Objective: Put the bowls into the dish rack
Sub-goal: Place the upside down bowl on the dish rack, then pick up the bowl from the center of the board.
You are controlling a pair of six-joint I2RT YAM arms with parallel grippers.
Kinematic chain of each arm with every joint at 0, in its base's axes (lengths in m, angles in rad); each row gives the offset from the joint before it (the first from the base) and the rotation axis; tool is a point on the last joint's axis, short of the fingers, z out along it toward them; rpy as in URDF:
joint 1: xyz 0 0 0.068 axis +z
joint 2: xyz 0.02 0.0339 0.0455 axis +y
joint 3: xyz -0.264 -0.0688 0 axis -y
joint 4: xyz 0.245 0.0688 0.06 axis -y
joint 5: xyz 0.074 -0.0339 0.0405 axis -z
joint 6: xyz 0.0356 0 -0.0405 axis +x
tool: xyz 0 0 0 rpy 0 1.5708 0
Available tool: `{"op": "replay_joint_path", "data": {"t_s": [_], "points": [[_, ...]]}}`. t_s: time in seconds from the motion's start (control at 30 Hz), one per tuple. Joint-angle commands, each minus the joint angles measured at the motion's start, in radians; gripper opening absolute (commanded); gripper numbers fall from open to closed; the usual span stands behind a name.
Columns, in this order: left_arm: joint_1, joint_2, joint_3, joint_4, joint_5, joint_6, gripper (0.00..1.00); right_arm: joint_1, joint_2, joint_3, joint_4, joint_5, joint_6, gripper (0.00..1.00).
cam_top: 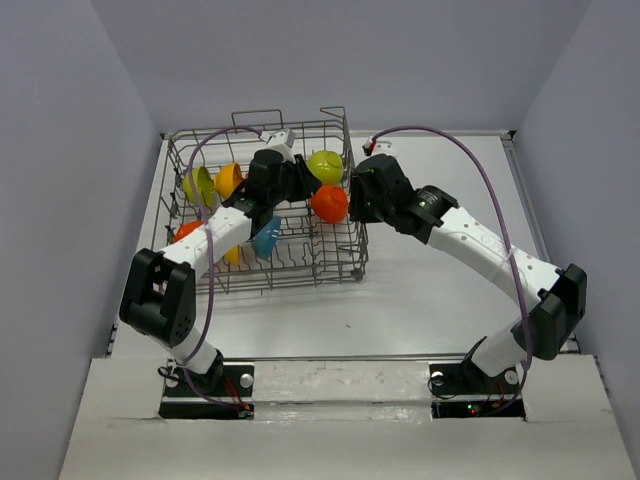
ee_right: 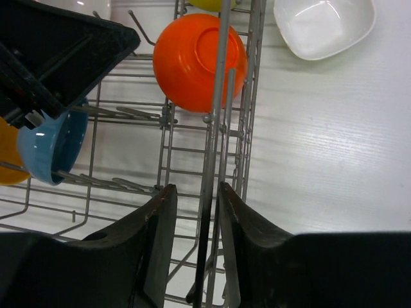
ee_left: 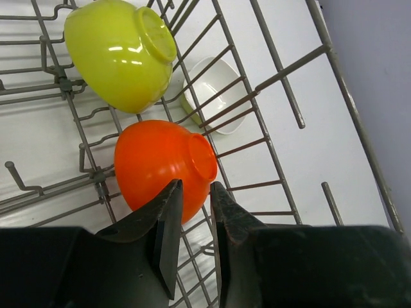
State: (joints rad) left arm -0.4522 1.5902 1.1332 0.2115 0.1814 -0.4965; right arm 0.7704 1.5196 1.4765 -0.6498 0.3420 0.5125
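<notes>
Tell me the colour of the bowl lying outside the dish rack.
White and pale green: the bowl is glossy white inside and pale green outside, seen best in the left wrist view.

lime bowls (cam_top: 325, 165) 2 | red-orange bowls (cam_top: 330, 203) 2 | orange-yellow bowls (cam_top: 228, 180) 2 | teal bowl (cam_top: 267, 240) 1 | white bowl (ee_right: 324, 25) 1

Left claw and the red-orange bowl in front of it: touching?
Cannot tell. In the left wrist view the left claw straddles the edge of the red-orange bowl and overlaps it, but neither contact nor a gap shows plainly.

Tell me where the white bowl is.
In the right wrist view, the white bowl lies on the table right of the dish rack, near the red-orange bowl.
</notes>
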Motion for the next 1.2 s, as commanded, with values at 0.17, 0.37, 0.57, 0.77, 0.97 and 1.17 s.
{"op": "replay_joint_path", "data": {"t_s": [0.17, 0.37, 0.57, 0.77, 0.97, 1.17], "points": [[-0.009, -0.094, 0.074, -0.035, -0.008, 0.053, 0.34, 0.013, -0.026, 0.126, 0.009, 0.038, -0.019, 0.51], [-0.009, -0.11, 0.082, -0.053, -0.037, 0.061, 0.34, 0.013, -0.019, 0.189, -0.004, 0.074, -0.037, 0.59], [-0.009, -0.131, 0.074, -0.06, -0.072, 0.072, 0.34, 0.013, -0.044, 0.217, -0.007, 0.248, -0.034, 0.66], [-0.008, -0.171, 0.025, -0.021, -0.074, 0.056, 0.35, -0.156, -0.085, 0.205, 0.05, 0.208, -0.025, 0.66], [-0.008, -0.208, 0.017, -0.023, -0.069, 0.055, 0.36, -0.454, 0.019, 0.179, 0.101, 0.012, 0.024, 0.63], [-0.008, -0.231, 0.025, -0.037, -0.059, 0.061, 0.36, -0.482, 0.247, 0.218, 0.157, -0.037, 0.06, 0.58]]}}
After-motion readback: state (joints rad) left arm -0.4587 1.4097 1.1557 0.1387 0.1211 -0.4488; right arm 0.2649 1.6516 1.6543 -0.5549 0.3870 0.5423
